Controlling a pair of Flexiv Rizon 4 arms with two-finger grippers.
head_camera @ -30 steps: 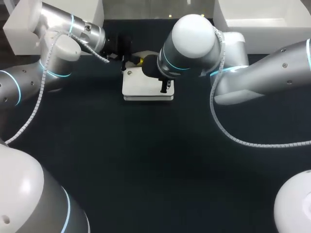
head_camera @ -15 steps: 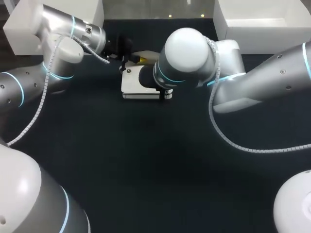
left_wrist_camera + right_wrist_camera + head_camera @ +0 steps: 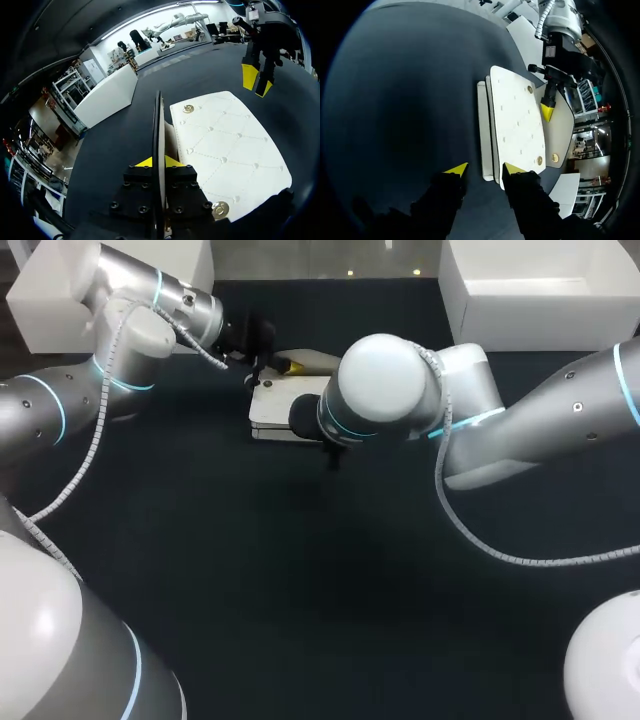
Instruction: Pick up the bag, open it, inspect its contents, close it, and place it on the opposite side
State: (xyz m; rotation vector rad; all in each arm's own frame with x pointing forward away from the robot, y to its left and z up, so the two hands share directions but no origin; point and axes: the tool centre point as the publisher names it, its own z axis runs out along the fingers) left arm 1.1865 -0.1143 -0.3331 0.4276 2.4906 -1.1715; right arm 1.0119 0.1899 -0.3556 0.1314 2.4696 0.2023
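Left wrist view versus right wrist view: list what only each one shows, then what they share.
Only the left wrist view shows the flap edge-on, clamped in the left gripper, and the diamond quilting lines on the bag close up. Only the right wrist view shows the bag's layered side edge ahead of the open right gripper, and the flap's plain inner face beyond. Both show the white bag, its gold studs, both grippers and the dark table.
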